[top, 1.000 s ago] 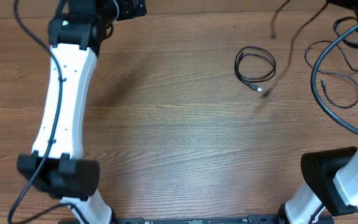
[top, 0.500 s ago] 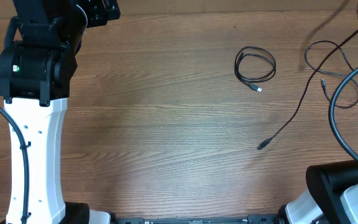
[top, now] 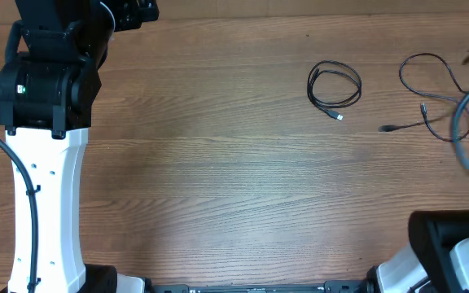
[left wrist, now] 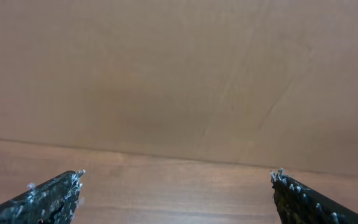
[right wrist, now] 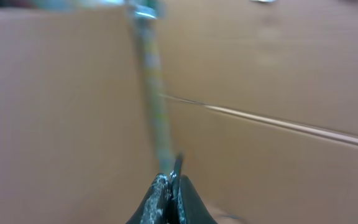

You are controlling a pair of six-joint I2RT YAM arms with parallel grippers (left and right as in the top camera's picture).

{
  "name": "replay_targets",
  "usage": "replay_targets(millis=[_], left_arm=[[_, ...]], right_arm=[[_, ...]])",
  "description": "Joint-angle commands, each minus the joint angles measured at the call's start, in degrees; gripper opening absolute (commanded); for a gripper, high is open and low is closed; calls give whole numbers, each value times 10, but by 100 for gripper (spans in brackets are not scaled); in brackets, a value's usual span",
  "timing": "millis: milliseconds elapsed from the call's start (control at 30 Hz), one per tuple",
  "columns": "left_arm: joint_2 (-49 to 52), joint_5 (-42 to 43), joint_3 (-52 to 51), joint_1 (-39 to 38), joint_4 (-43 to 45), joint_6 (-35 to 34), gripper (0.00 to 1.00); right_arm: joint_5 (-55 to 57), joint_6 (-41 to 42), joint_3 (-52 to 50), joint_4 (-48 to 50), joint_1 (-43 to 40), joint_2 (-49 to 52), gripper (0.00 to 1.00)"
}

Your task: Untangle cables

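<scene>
The right gripper (right wrist: 169, 182) is pinched shut on a thin dark cord (right wrist: 153, 93) rising from its fingertips. That cord is separate from the loose black cable loops (top: 430, 96) lying on its side of the table. The left gripper (left wrist: 176, 186) is wide open and empty.

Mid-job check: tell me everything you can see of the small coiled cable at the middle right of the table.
The coiled cable is a thin black cord, wound into a couple of roughly round loops lying on one another. One end sticks out at the lower right and finishes in a small pale plug. It lies flat on the wooden table, by itself, clear of the looser cables to its right. Only the table touches it.
</scene>
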Motion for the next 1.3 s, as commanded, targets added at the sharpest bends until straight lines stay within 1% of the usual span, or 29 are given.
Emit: replay_targets(millis=[0,67,100,200,333,433,533,733,933,1000,1033,1100,1167,1267], left_arm=[[-2,8,3,0,11,12,99],[-2,7,3,0,18,12,100],[-2,8,3,0,23,9,100],[-2,8,3,0,24,-2,100],[-2,7,3,0,26,-7,100],[-2,7,3,0,26,-11,100],[-2,7,3,0,29,-26,99],[-2,7,3,0,43,-39,100],[-2,7,3,-4,38,-50,100],[-2,7,3,-8,38,-50,100],[-2,7,3,-9,38,-50,100],[-2,7,3,-9,38,-50,99],[-2,7,3,-9,39,-50,100],[-2,7,3,-9,39,-50,100]], right_arm=[[24,27,-10,-21,-79,27,4],[10,63,-30,-34,-129,35,4],[-9,97,-52,-51,-174,44,4],[-72,162,-98,-81,-249,63,4],[-174,210,-176,-85,-331,92,4],[-201,240,-243,-78,-374,117,4],[-218,241,-320,-36,-399,144,4],[-250,239,-497,55,-415,189,4],[-249,239,-687,149,-428,202,4],[-249,239,-734,166,-439,202,4],[-249,243,-755,170,-446,202,4],[-235,283,-781,158,-464,202,4],[-224,323,-790,136,-487,202,4],[-223,356,-788,106,-523,200,4]])
